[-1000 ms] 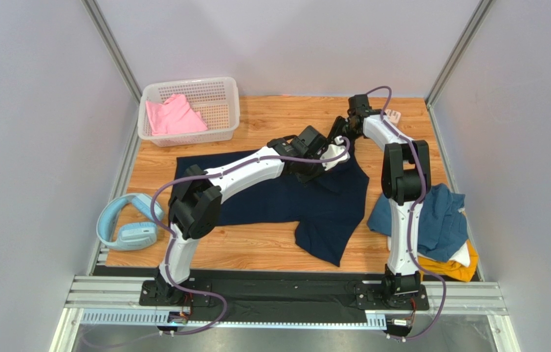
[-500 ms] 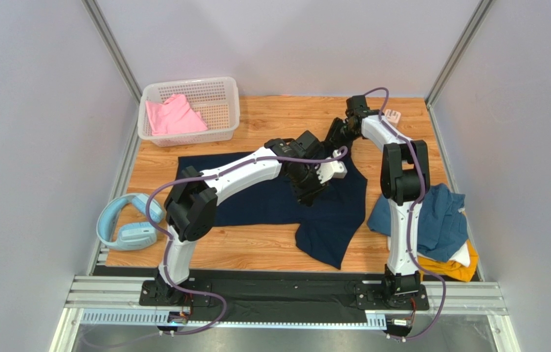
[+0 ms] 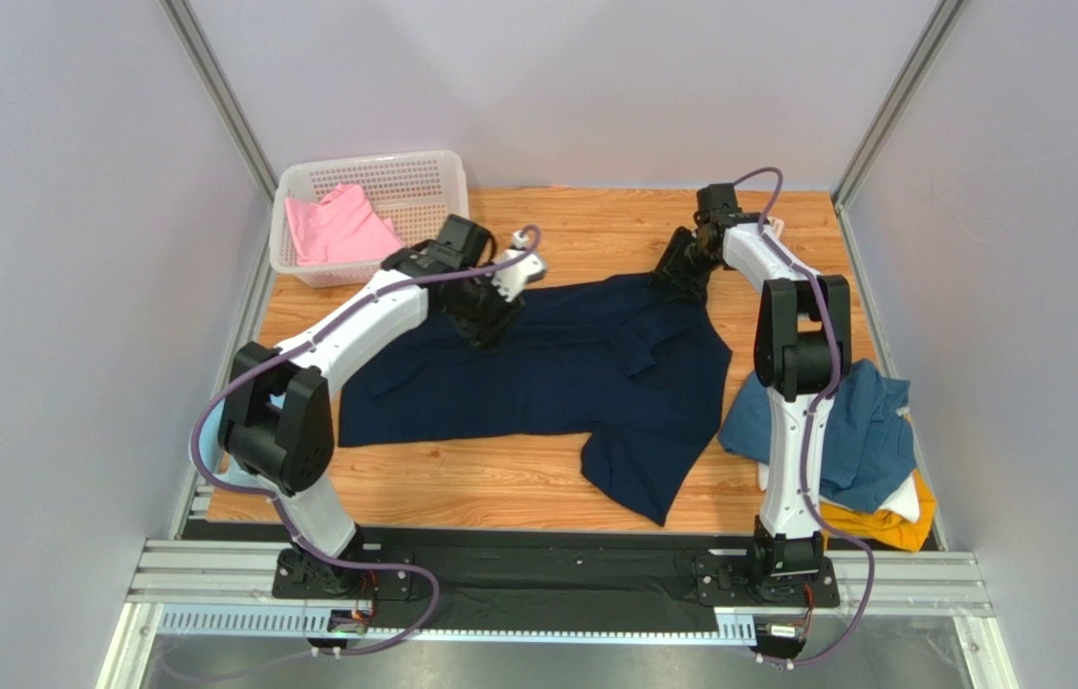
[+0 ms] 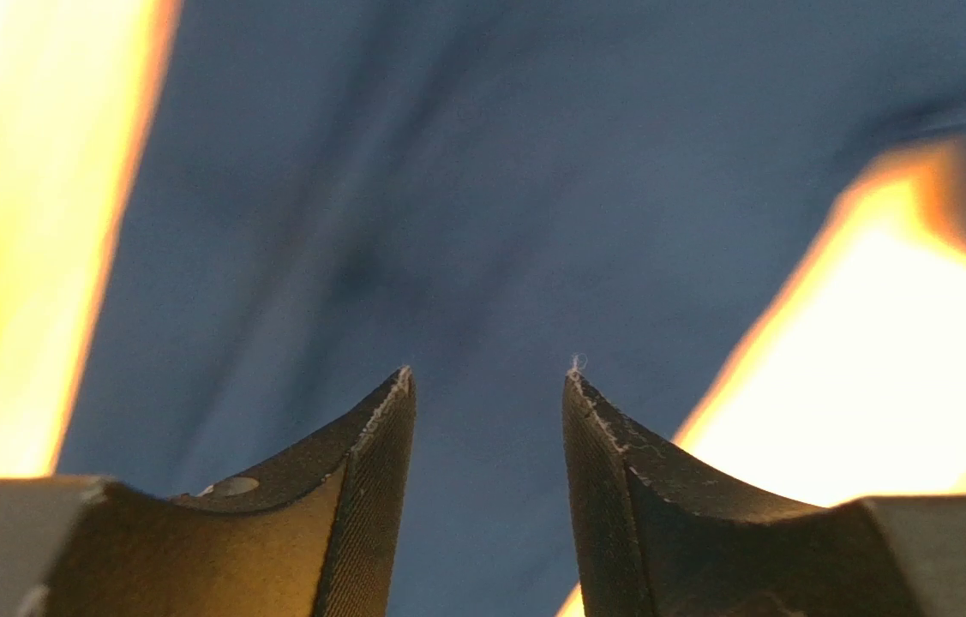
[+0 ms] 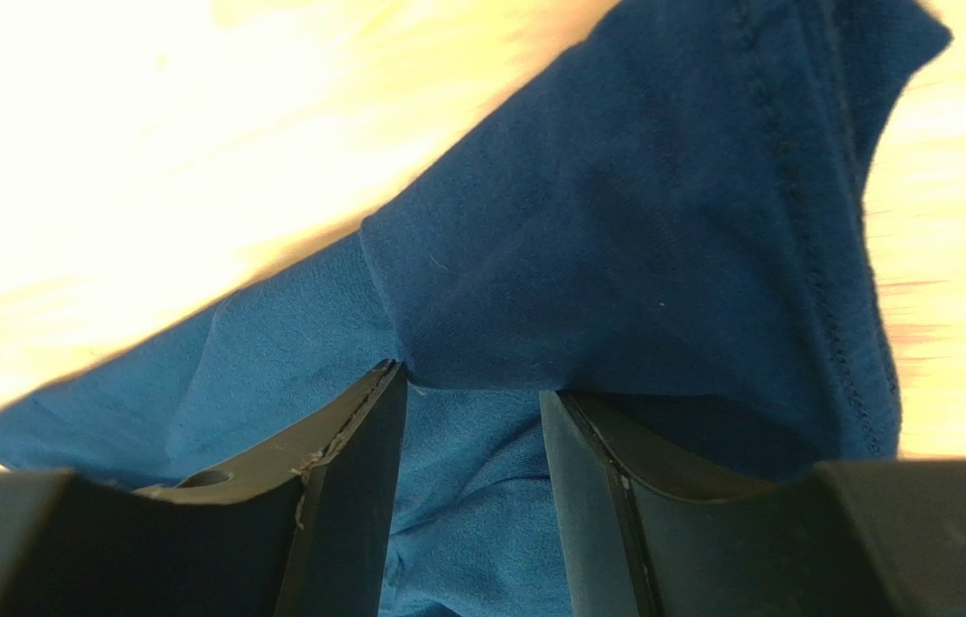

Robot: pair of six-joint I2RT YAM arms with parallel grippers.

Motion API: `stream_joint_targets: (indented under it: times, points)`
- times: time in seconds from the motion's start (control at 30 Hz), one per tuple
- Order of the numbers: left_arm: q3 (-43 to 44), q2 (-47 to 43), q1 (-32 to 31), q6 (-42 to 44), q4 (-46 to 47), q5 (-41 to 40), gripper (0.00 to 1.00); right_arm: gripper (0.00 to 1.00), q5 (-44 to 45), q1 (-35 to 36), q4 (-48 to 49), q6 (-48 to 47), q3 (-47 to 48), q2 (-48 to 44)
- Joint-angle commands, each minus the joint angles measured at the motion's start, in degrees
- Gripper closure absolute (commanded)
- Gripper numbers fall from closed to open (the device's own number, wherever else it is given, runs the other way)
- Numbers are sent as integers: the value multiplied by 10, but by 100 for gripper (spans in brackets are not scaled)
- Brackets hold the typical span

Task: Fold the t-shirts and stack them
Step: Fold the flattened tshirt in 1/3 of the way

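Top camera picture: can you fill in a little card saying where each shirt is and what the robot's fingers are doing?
Navy t-shirt: spread on the table, rumpled at right
Pink t-shirt: in the white basket
Teal t-shirt: top of the right-hand pile
White t-shirt, mustard t-shirt: under the teal one
Left fingers: open, over navy cloth
Right fingers: open, at the navy shirt's far right corner
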Motion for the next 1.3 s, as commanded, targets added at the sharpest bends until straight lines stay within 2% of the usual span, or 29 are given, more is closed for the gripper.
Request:
stream_joint_targets:
  times: [0.0, 0.17, 0.3, 0.53, 0.67, 0.87, 0.97, 1.27]
  points:
    - [-96, -23, 64, 42, 64, -64, 48, 50, 82, -33, -28, -21, -8, 23]
    - [-181, -29, 70, 47, 102, -87, 50, 50, 63, -31, -24, -16, -7, 24]
    - [-185, -18, 70, 40, 116, -94, 50, 50, 57, -29, -20, -17, -15, 24]
    - [-184, -14, 78, 57, 142, -150, 52, 51, 52, -26, -10, -20, -29, 16]
    - [-182, -21, 116, 61, 141, -152, 52, 51, 51, -26, -10, -20, -27, 16]
    - [-182, -28, 228, 67, 134, -145, 53, 51, 49, -25, -10, -21, -29, 16]
    - [-185, -29, 253, 72, 131, -141, 53, 51, 49, -26, -9, -21, -29, 16]
    - [-185, -30, 257, 55, 110, -107, 53, 51, 49, -26, -10, -21, -29, 13]
